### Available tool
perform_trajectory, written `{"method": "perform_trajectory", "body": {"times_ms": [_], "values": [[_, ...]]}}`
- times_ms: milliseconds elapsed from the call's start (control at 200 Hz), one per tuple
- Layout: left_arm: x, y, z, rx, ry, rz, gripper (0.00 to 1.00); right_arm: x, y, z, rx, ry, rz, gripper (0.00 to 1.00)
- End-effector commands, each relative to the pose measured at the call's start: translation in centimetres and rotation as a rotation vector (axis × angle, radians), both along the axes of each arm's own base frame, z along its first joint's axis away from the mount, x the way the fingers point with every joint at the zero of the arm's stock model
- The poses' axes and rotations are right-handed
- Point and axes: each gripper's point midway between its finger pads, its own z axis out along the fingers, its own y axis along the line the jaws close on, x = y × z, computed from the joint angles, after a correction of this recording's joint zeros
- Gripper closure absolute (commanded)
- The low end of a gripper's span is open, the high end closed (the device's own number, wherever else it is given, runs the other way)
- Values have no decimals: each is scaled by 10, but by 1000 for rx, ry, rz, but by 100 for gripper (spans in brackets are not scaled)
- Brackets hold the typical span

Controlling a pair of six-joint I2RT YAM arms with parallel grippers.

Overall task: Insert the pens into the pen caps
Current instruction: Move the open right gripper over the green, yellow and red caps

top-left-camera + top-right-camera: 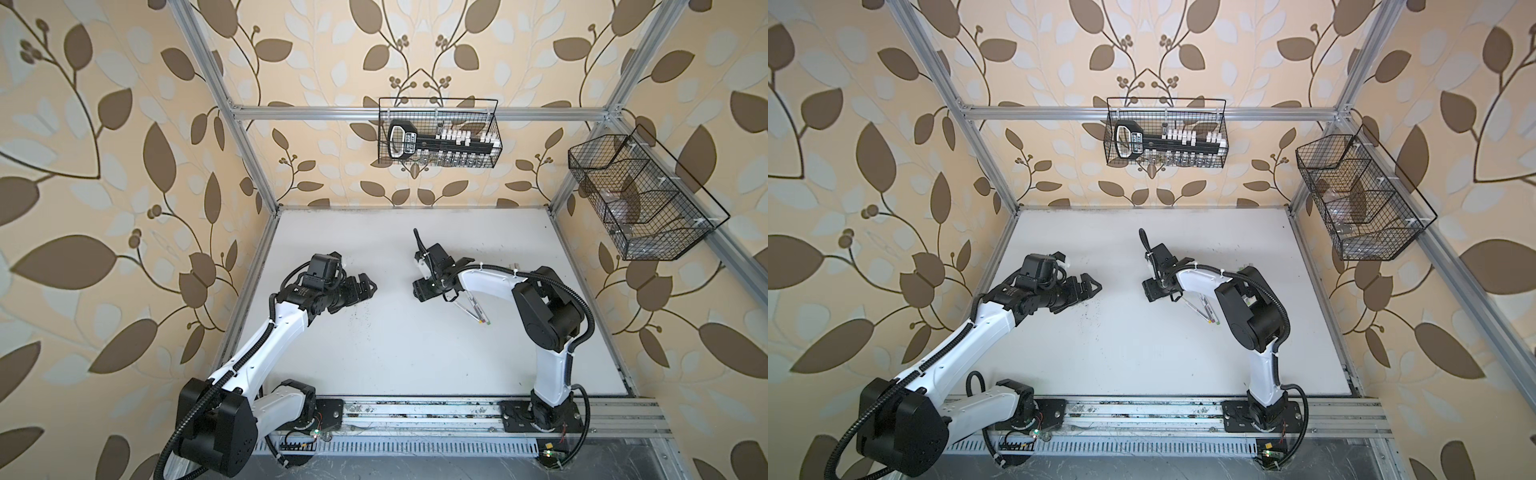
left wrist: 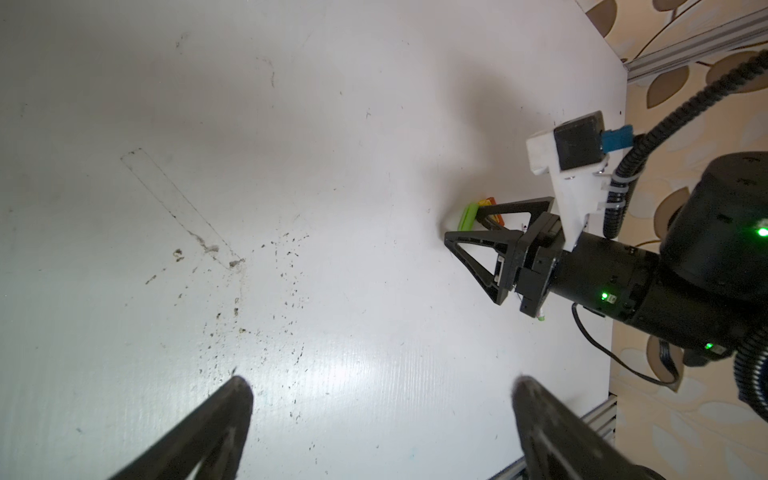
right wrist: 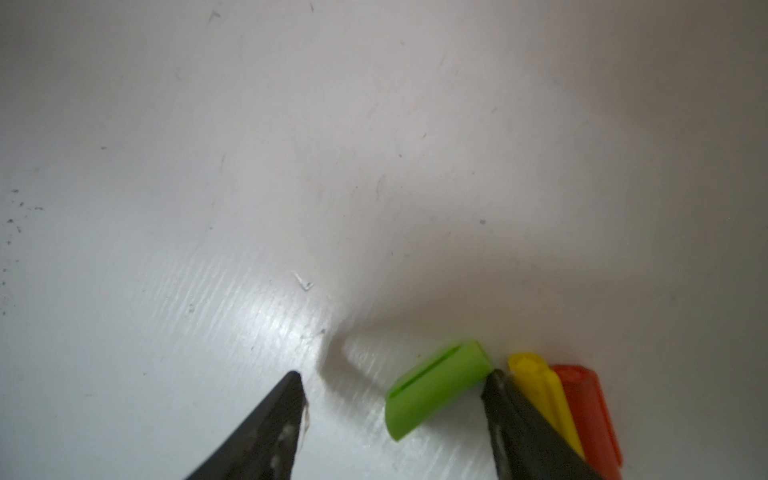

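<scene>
Right wrist view has the right gripper (image 3: 395, 380) standing partly spread over the lime green cap (image 3: 436, 386), one jaw wedged between it and the yellow cap (image 3: 536, 382), which lies against the red cap (image 3: 582, 399); nothing is gripped yet. The left gripper (image 2: 382, 386) gapes wide and empty. The pens (image 1: 473, 309) lie right of centre in both top views, partly under the right arm. Because the green cap sits skewed across the jaws, closing may spin or squirt it free, and the wedged jaw could knock its neighbours away.
</scene>
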Motion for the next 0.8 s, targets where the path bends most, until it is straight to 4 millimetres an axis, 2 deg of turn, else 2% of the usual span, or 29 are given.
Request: {"method": "perform_trajectory", "body": {"times_ms": [0,185,610,795], "values": [[7,-1,14,-19,-54,-12,1,-10,11,-11,-10,53,52,30],[6,0,18,-18,-67,-8,1,-16,31,-11,-24,65,113,30],[3,7,30,-9,-114,13,1,-51,53,-18,-28,98,195,31],[1,11,33,2,-120,23,1,-46,56,-21,-17,100,185,30]]}}
